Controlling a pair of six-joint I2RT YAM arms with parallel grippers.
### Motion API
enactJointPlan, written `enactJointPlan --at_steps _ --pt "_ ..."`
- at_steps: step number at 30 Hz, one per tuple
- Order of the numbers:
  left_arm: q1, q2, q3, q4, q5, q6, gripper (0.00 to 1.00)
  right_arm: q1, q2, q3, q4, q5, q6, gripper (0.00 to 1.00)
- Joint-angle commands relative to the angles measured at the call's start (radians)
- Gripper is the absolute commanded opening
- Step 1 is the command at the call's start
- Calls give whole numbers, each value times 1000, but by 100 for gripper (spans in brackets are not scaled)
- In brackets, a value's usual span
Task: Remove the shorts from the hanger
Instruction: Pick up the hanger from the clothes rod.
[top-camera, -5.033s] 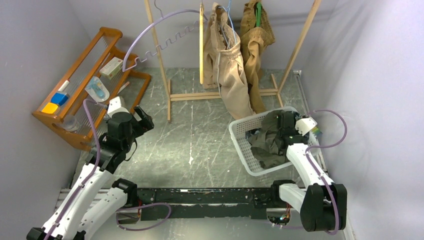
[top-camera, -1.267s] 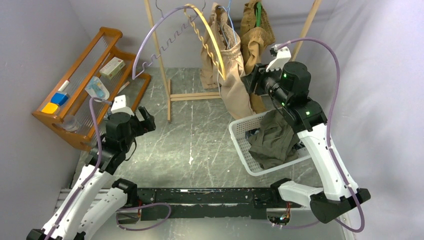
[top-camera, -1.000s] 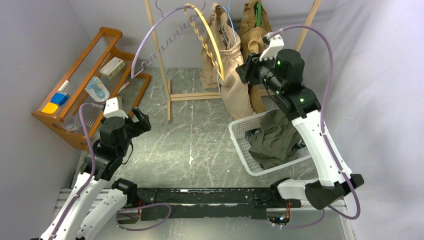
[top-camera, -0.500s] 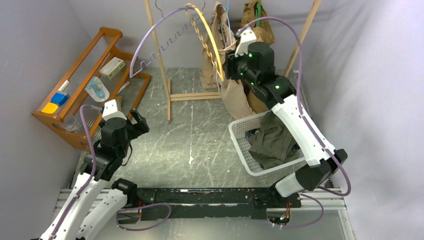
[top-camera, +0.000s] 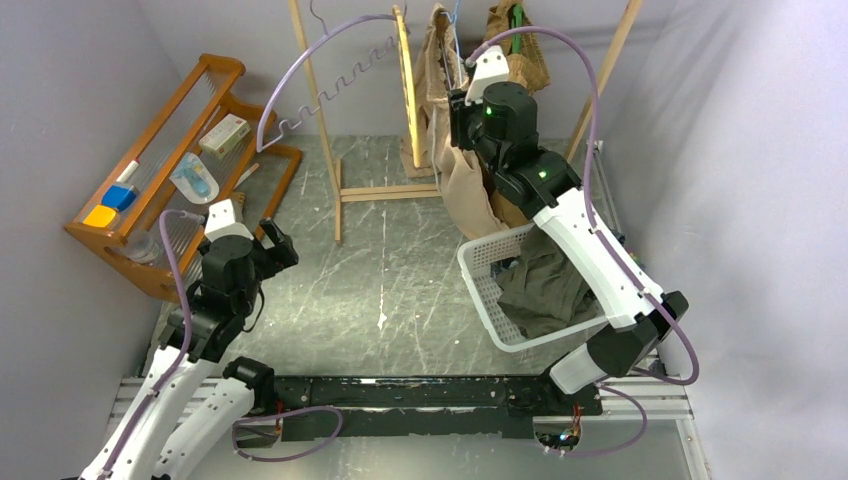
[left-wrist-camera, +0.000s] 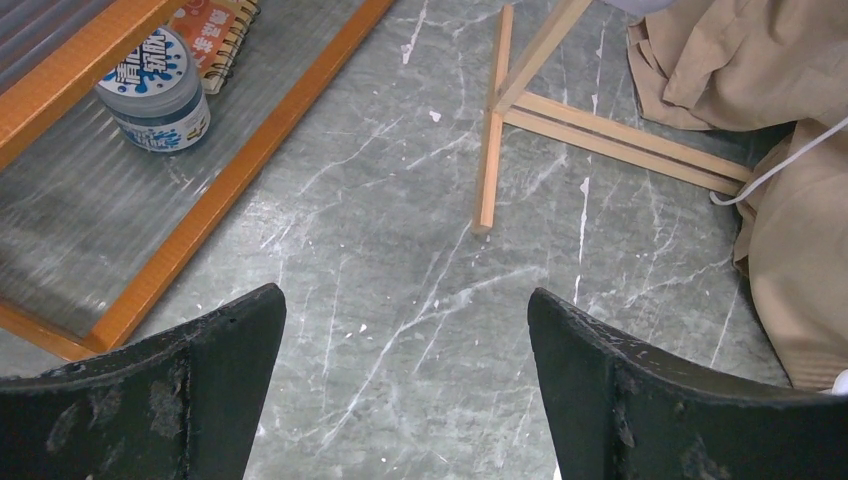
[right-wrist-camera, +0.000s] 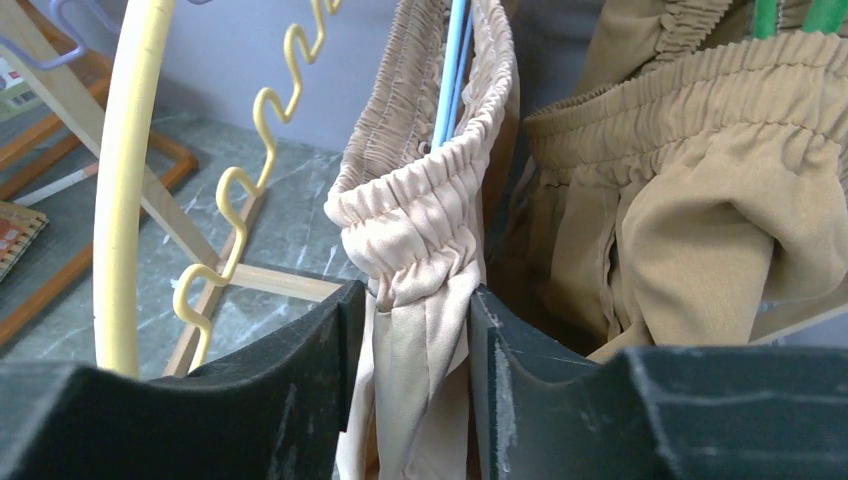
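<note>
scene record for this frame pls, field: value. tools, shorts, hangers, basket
left tool: open, holding nothing
right tool: part open around the light beige shorts just below the waistband
light beige shorts: hung on the blue hanger
tan-brown shorts: hung on the green hanger, untouched
olive shorts: lying in the white basket
left to do: two pairs on hangers

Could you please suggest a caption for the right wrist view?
Right gripper is part open around the beige shorts just below the waistband, hung on a blue hanger.
</note>
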Motion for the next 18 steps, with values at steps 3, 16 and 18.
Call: enactJointPlan --at_steps 3,16,18 --pt "-1 20 17 -9 0 3 94 -1 74 82 -25 -6 -4 47" --pt "-1 33 18 -21 -12 -6 94 1 73 54 45 26 -11 8" --pt "-1 38 18 -20 -11 -3 94 1 51 29 79 22 -13 2"
